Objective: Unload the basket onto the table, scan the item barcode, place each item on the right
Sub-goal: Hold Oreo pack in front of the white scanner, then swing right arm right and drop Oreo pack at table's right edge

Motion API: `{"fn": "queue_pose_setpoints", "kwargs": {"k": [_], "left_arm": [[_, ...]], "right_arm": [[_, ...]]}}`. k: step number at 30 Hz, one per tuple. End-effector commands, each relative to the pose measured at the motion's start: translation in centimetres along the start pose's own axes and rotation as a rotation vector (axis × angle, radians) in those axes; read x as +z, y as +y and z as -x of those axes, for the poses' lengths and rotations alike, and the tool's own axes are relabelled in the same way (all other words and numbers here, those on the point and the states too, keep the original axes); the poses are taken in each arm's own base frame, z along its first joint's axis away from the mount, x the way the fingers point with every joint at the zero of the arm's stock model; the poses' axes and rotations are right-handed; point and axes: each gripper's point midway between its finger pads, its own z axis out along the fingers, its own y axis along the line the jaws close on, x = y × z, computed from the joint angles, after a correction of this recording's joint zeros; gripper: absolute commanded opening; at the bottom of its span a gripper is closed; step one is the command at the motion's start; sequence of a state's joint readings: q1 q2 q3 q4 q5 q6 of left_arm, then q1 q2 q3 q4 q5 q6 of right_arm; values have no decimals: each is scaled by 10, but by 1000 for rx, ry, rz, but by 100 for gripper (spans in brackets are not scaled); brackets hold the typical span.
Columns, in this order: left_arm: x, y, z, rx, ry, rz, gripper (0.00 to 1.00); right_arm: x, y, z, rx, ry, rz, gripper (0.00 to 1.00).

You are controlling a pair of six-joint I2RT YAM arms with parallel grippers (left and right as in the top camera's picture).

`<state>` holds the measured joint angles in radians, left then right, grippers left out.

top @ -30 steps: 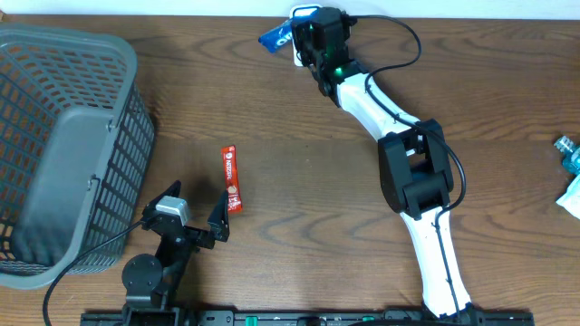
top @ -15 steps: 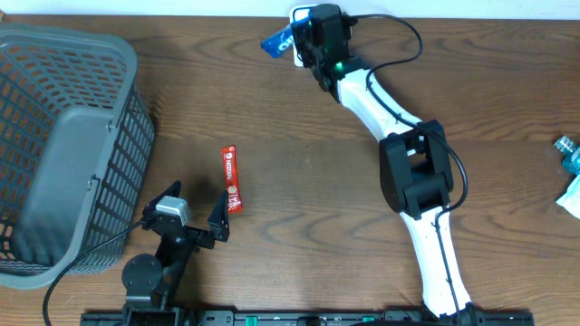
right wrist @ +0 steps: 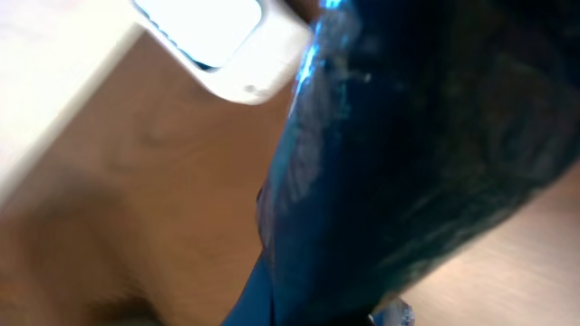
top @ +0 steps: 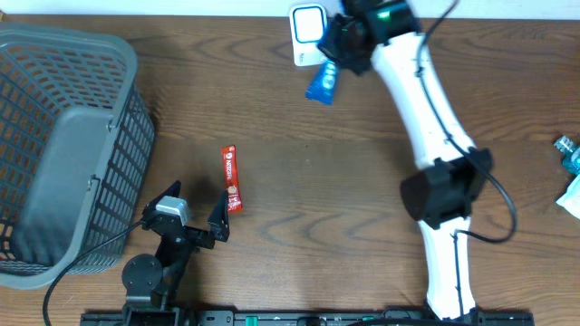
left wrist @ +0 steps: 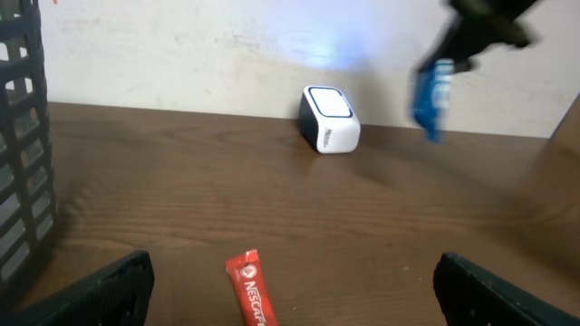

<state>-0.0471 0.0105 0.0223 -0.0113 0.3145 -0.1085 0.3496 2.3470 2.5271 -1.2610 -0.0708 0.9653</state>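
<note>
Left gripper (top: 197,197), near table edge: jaws wide apart, holding nothing. One red coffee-stick sachet (top: 232,178) lies flat just beyond it. One grey plastic mesh basket (top: 72,45) stands along the left edge. Mid-field is bare brown wooden table (top: 299,181). One blue foil packet (top: 321,83), clamped in the right gripper (top: 337,56), hangs just beside one white cube scanner (top: 307,23) at the far edge.

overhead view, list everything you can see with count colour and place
basket: one, grey, left side of table
sachet: one, red, flat on table right of basket
scanner: one, white, far edge of table
packet: one, blue, held above table beside scanner
cut-off items: two, teal and pale, right edge
table: one, brown wood
left gripper: open, near edge by sachet
right gripper: shut on packet
</note>
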Motion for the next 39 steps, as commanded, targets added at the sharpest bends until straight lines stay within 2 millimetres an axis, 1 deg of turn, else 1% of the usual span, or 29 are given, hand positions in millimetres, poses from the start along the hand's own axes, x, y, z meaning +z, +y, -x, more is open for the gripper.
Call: {"fn": "queue_pose_setpoints", "kwargs": {"k": [1,5,6,7,9,11,14,15,19,20,22,23,24,26,27,28,30,31,32,33,35,37,39], "left_arm": [[1,1,-15,-20,44,-3,98],[1,1,-15,-20,44,-3,98],[1,1,-15,-20,44,-3,98],[1,1,-15,-20,44,-3,98],[1,1,-15,-20,44,-4,98],[1,1,-15,-20,44,-3,98],[1,1,-15,-20,44,-3,98],[1,1,-15,-20,44,-3,98],[1,1,-15,-20,44,-4,98],[1,1,-15,-20,44,-3,98],[1,1,-15,-20,44,-4,98],[1,1,-15,-20,44,-4,98],[1,1,-15,-20,44,-3,98],[1,1,-15,-20,44,-3,98],[1,1,-15,-20,44,-4,98],[1,1,-15,-20,44,-3,98],[1,1,-15,-20,44,-3,98],[1,1,-15,-20,44,-3,98],[1,1,-15,-20,44,-3,99],[1,1,-15,-20,44,-3,98],[1,1,-15,-20,44,-3,98],[1,1,-15,-20,44,-3,98],[1,1,-15,-20,44,-3,98]], "right_arm": [[-55,-57,33,-123,-52,-140,1],[-80,-136,44,-137,2,-390,1],[-86,-156,51,-161,5,-459,1],[-85,-166,54,-227,36,-474,1],[-86,-190,67,-250,53,-523,1],[-90,-230,82,-213,49,-637,1],[-93,-284,96,-151,58,-789,1],[-92,-300,98,-134,69,-826,1],[-86,-375,101,-69,121,-986,1],[-82,-397,101,-44,127,-1021,1],[-73,-425,99,6,133,-1035,1],[-68,-445,97,43,138,-1044,1],[-66,-459,95,68,141,-1050,1],[-67,-487,92,132,144,-1057,4],[-70,-499,91,163,145,-1060,8],[-73,-506,91,188,143,-1056,18],[-77,-518,93,242,137,-1026,62],[-80,-521,94,270,145,-992,79],[-81,-521,94,281,152,-962,86],[-82,-519,96,297,156,-920,99],[-89,-510,102,324,155,-856,99],[-101,-494,110,333,142,-803,99],[-111,-467,119,318,132,-723,99]]}}
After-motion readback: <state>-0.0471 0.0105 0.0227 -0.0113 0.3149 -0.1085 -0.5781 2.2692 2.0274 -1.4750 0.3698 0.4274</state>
